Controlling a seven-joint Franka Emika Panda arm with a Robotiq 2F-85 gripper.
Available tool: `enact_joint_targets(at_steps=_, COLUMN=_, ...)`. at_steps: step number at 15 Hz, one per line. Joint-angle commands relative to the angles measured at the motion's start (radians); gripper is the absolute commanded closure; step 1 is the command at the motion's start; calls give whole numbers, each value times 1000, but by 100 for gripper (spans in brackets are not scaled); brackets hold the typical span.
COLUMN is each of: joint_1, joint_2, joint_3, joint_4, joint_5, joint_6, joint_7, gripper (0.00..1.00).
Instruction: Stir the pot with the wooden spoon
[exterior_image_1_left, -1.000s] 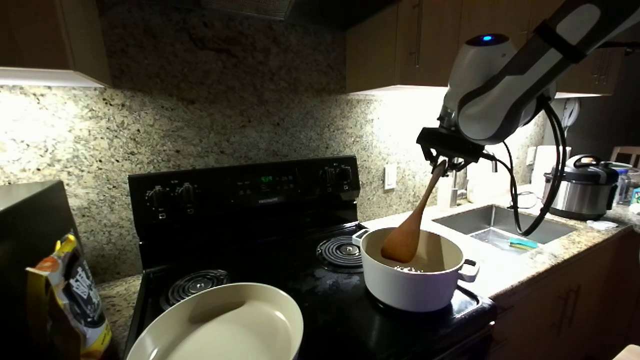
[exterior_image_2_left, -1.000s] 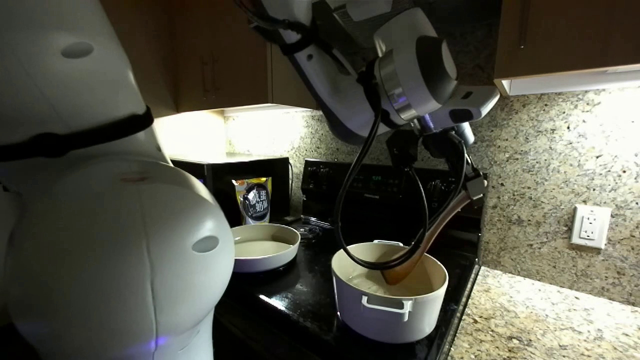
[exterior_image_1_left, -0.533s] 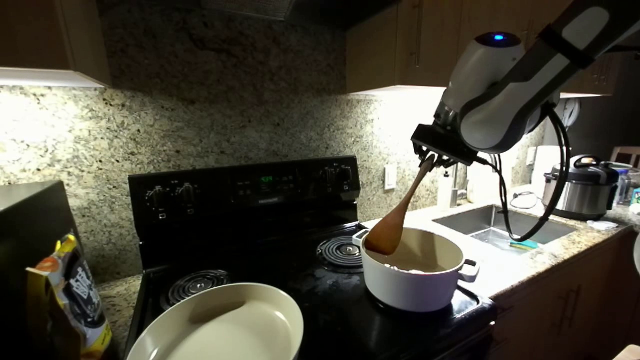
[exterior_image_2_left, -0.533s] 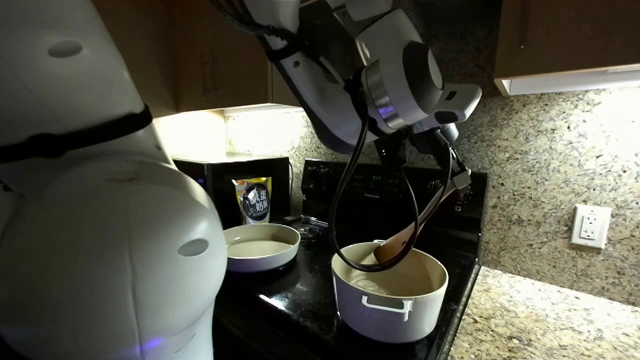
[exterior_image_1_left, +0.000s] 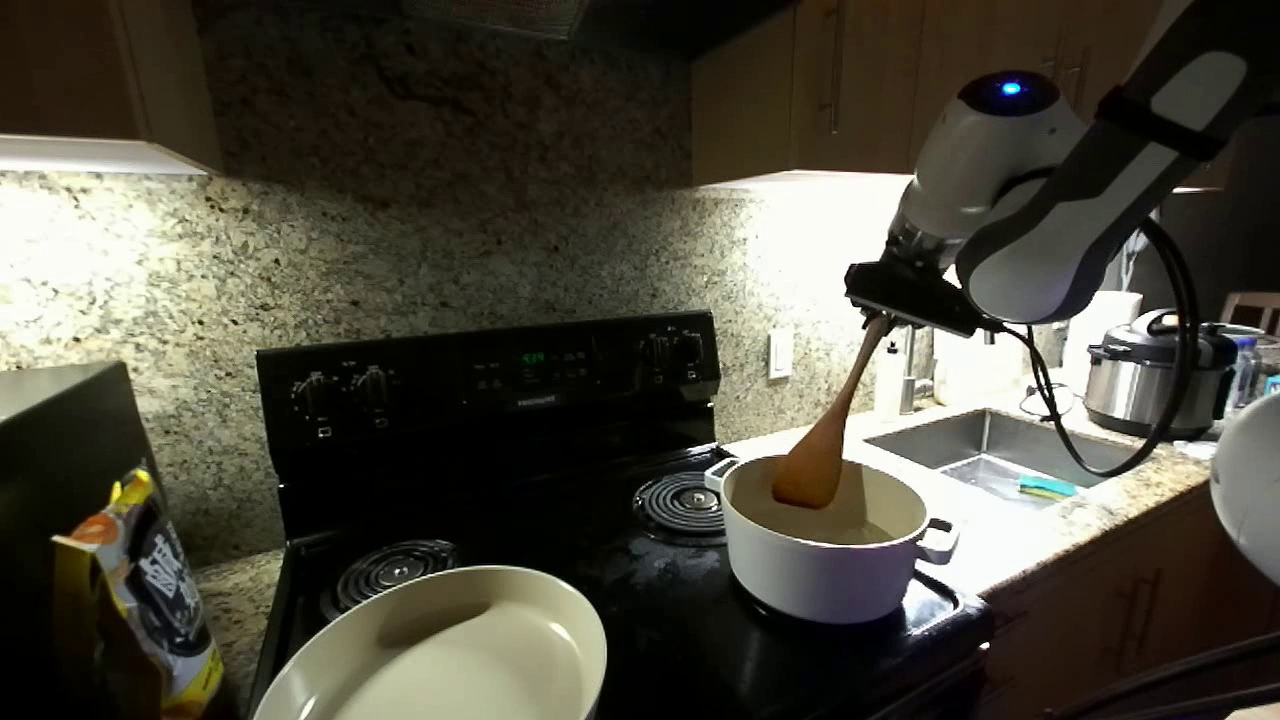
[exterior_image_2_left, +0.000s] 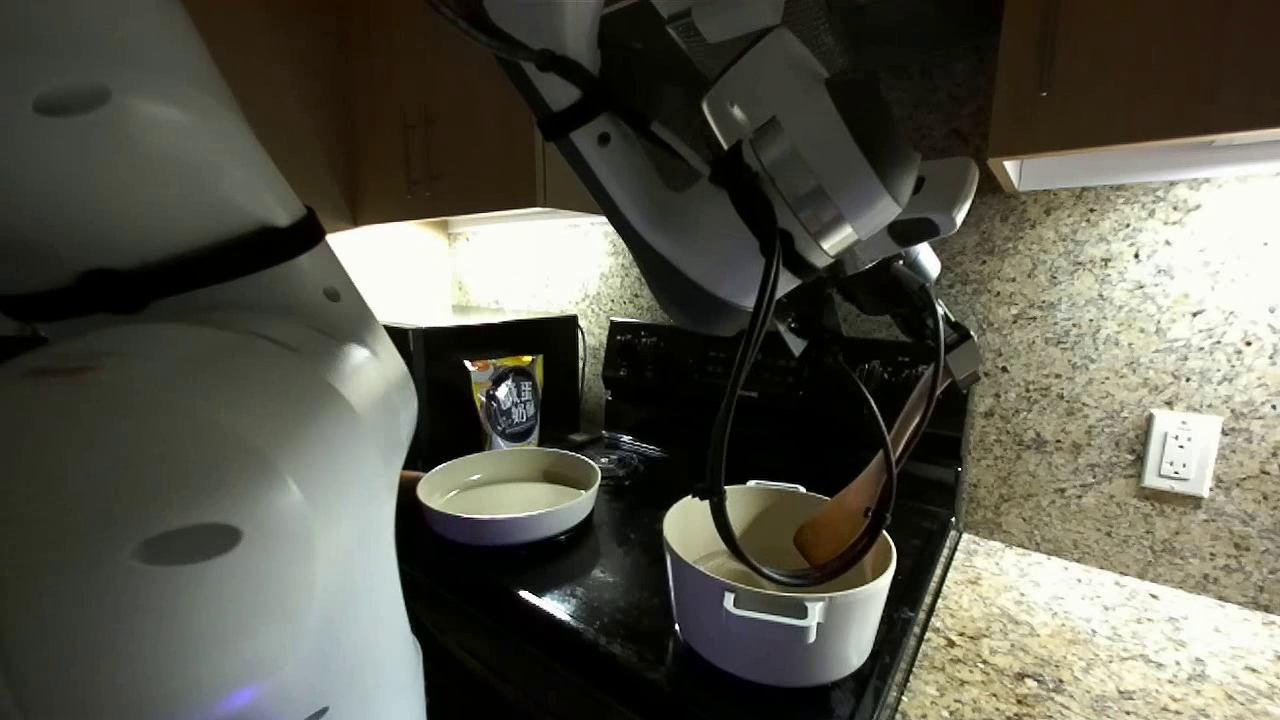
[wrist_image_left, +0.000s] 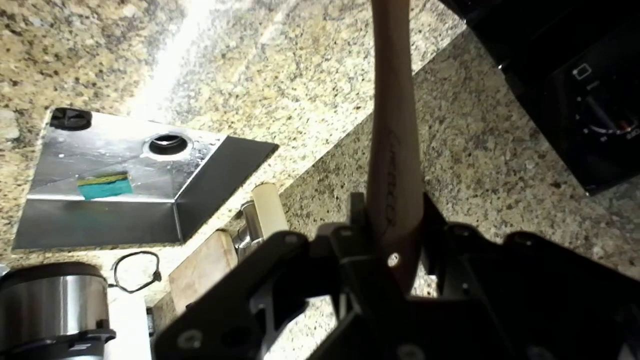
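The white pot (exterior_image_1_left: 820, 580) stands on the black stove at its sink side; it also shows in an exterior view (exterior_image_2_left: 760, 650). My gripper (exterior_image_1_left: 885, 320) is above the pot, shut on the end of the wooden spoon's handle; it also shows in an exterior view (exterior_image_2_left: 960, 362). The wooden spoon (exterior_image_1_left: 815, 460) slants down into the pot, its blade inside the rim, also in an exterior view (exterior_image_2_left: 850, 510). Whether the blade touches the contents I cannot tell. In the wrist view the spoon's handle (wrist_image_left: 395, 125) sits between my fingers (wrist_image_left: 392, 220); the pot is out of view there.
A large cream oval dish (exterior_image_1_left: 480, 650) stands on the stove. A sink (exterior_image_1_left: 985, 425) with a sponge (exterior_image_1_left: 1046, 487) and a steel cooker (exterior_image_1_left: 1160, 380) are on the counter. A snack bag (exterior_image_1_left: 160, 590) stands beside the stove. The arm's cable (exterior_image_2_left: 745, 400) hangs in front of the pot.
The spoon swung to the pot's far side, near the left wall in an exterior view, then back toward the middle, with gripper and arm moving along. The pot has not moved.
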Motion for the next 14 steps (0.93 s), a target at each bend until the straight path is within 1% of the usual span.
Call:
enact_joint_targets(at_steps=1, joint_1=59, joint_2=25, joint_3=-23, joint_4=-31, joint_5=1, joint_6=10, joint_7=-51, gripper=93)
enact_joint_targets(at_steps=3, joint_1=47, joint_2=32, joint_3=-6, joint_4=-29, joint_5=-19, joint_6=6, joint_7=-30, gripper=93)
enact_joint_targets(at_steps=5, joint_1=8, joint_2=35, joint_3=26, joint_4=-10, joint_5=-42, joint_6=-8, joint_7=-4, gripper=93)
enact_joint_targets(at_steps=9, joint_1=-52, joint_2=41, joint_3=57, joint_4=21, joint_5=-44, joint_6=-15, joint_7=20, gripper=93)
enact_joint_targets(at_steps=13, joint_1=-102, joint_2=36, joint_3=99, joint_4=27, joint_5=-49, joint_6=-51, joint_7=13, gripper=93)
enact_joint_targets(at_steps=14, joint_1=-103, joint_2=39, joint_3=104, joint_4=28, joint_5=-44, joint_6=-67, joint_7=3, gripper=93)
